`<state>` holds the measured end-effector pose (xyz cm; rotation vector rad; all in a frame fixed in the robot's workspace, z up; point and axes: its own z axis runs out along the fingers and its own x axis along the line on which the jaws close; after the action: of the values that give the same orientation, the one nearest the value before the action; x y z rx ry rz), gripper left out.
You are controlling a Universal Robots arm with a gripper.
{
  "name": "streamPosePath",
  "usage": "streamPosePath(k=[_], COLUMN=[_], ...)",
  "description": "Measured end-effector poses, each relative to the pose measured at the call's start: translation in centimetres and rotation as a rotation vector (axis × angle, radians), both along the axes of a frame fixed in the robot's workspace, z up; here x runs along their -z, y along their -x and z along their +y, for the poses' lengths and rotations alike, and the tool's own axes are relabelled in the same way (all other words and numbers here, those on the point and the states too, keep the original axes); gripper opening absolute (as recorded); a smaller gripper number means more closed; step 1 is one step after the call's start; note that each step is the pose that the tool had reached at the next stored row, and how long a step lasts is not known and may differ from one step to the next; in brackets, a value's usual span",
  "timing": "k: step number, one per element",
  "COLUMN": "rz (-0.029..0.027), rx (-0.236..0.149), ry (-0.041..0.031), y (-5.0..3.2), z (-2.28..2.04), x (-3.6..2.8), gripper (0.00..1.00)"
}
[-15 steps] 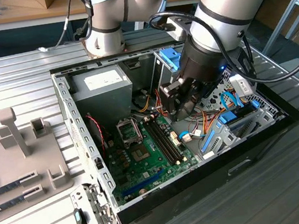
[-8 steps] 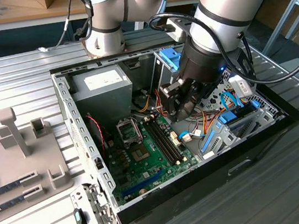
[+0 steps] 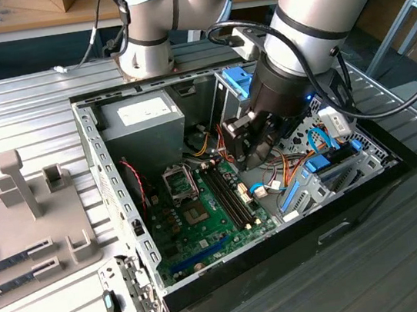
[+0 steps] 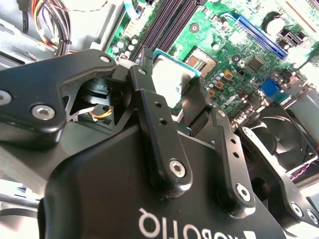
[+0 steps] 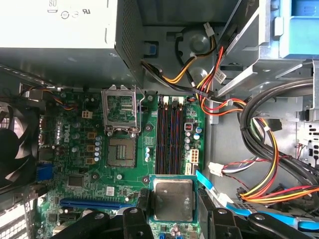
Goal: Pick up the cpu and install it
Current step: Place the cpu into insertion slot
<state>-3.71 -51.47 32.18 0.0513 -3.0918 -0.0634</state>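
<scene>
- The gripper point(image 3: 250, 150) is hanging inside the open computer case point(image 3: 110, 177), over the green motherboard point(image 3: 203, 226) in the exterior view, though the chip itself isn't readable from out there.
- The first wrist view is giving it away: the fingers point(image 5: 204, 204) are clamping the cpu point(image 5: 173, 199) by two opposite edges, silver lid facing the camera.
- The chip is hovering near the end of the memory slots point(image 5: 169, 139), apart from the open socket point(image 5: 122, 152), whose load plate point(image 5: 121, 109) is standing flipped up.
- The second wrist view is adding the chip's thin teal rim and a black case fan point(image 4: 279, 139) nearby.
</scene>
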Motion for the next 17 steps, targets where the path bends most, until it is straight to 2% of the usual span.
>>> streamPosePath(k=[17], rz=[0.0], rx=[0.0], ry=[0.0001], y=[0.0], z=[0.0], x=[0.44], gripper=[0.47])
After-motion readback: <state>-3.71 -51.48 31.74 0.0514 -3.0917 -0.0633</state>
